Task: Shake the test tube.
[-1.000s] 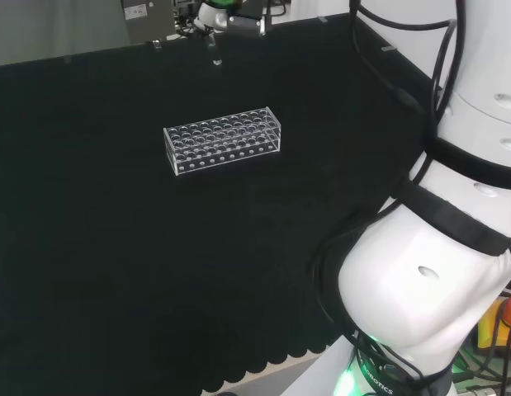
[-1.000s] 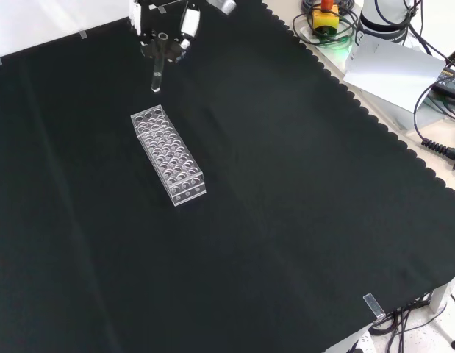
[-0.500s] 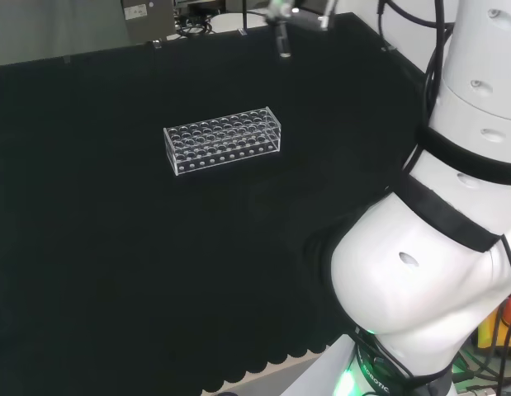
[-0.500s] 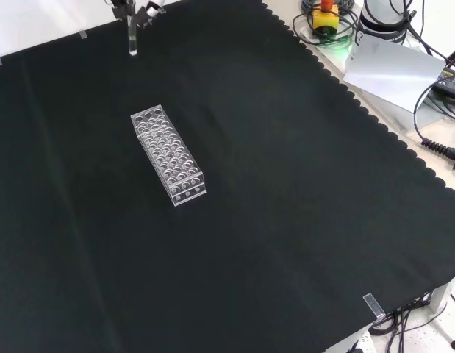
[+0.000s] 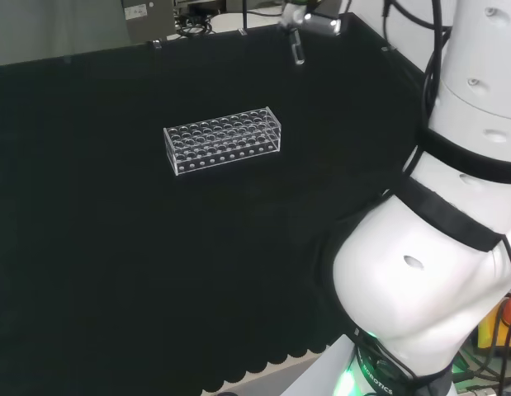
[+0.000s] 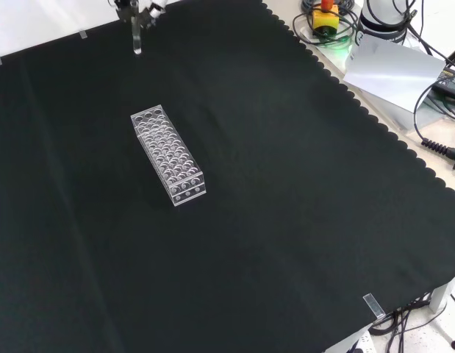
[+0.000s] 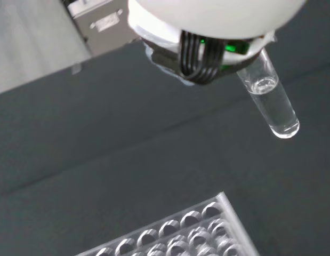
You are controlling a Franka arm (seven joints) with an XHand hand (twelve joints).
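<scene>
Hand [image 5: 309, 18]: seen at the top edge of the head view, above the far part of the counter and to the right of the rack; in the front view it sits at the top edge [image 6: 139, 9], left of centre.
Fingers: closed on the top of the tube, as far as the head and front views show; the wrist view has the tube coming out from under the blurred white and black part of the hand, so the exact contact is hidden.
Tube [image 7: 271, 104]: clear glass with a round bottom, held in the air and clear of the cloth. In the wrist view it is tilted and a small amount of clear liquid shows inside, its surface in the upper part of the visible length. In the head view it hangs from the hand, slightly slanted [image 5: 297, 48]; in the front view it hangs close to upright [image 6: 137, 38].
Rack [image 5: 223, 140]: clear plastic block with rows of round holes, lying flat on the counter, well apart from the tube. In the front view it lies below the tube, running on a diagonal [image 6: 168, 153]. No hole is filled.
Counter [image 6: 286, 191]: covered in black cloth with a scalloped edge.
</scene>
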